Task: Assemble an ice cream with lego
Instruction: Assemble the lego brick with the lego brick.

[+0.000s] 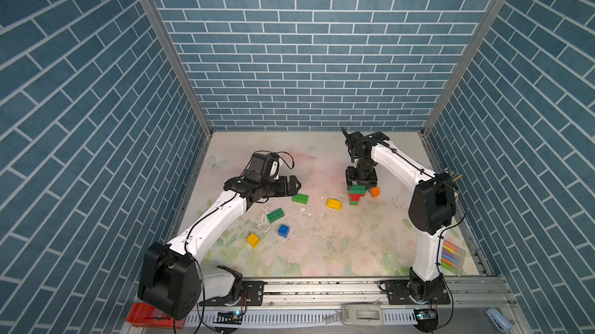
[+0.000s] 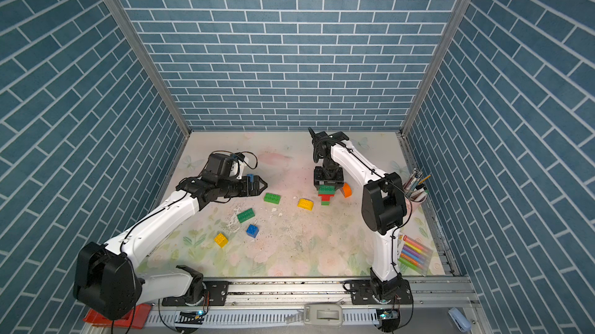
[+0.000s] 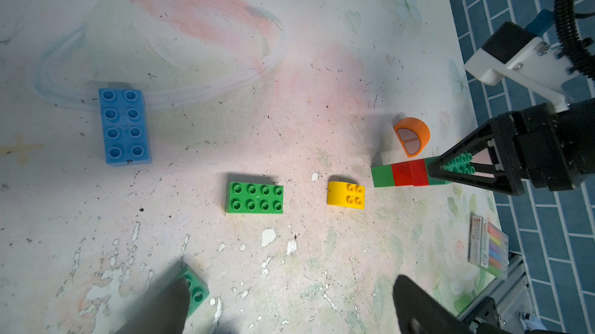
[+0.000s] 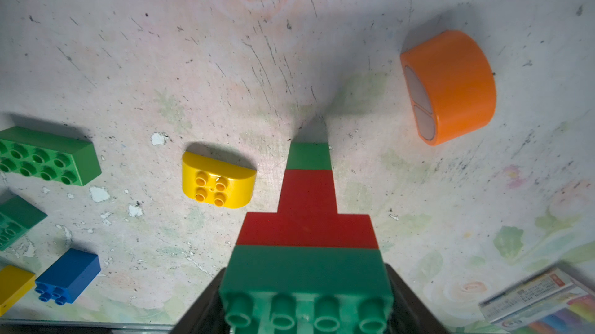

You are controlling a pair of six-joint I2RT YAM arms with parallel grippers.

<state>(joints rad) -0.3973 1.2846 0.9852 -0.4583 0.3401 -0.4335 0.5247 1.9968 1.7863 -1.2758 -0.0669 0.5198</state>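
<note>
— On the table (image 1: pixel 322 251), in both top views, where is the lego stack (image 1: pixel 354 199)?
— Upright, with the right end effector (image 1: pixel 357 188) clamped on its top green brick (image 4: pixel 306 271). The left end effector (image 1: pixel 298 184) is spread wide and empty.
— Wrist views?
— The left shows an oblong blue brick (image 3: pixel 125 126) whole. The right shows the orange dome (image 4: pixel 450 87) apart from the stack.

The front middle of the desk (image 1: pixel 322 251) and the far strip by the back wall lie bare, open to a reach from either side. On the left the ground is littered: a green brick (image 1: pixel 300 198), a second green brick (image 1: pixel 275 215), a blue cube (image 1: pixel 283 230) and a yellow cube (image 1: pixel 253 239) lie apart with passable gaps, and a blue oblong (image 3: pixel 125 126) lies beyond the spread left fingers (image 3: pixel 418 306). The stack (image 1: pixel 354 197) is hemmed in: the right fingers (image 3: pixel 476 184) clamp its top, the orange piece (image 1: pixel 375 191) sits just beside it on the right, the yellow dome (image 1: pixel 334 203) lies near on the left, and the marker pack (image 1: pixel 452 256) fills the front right corner.
</note>
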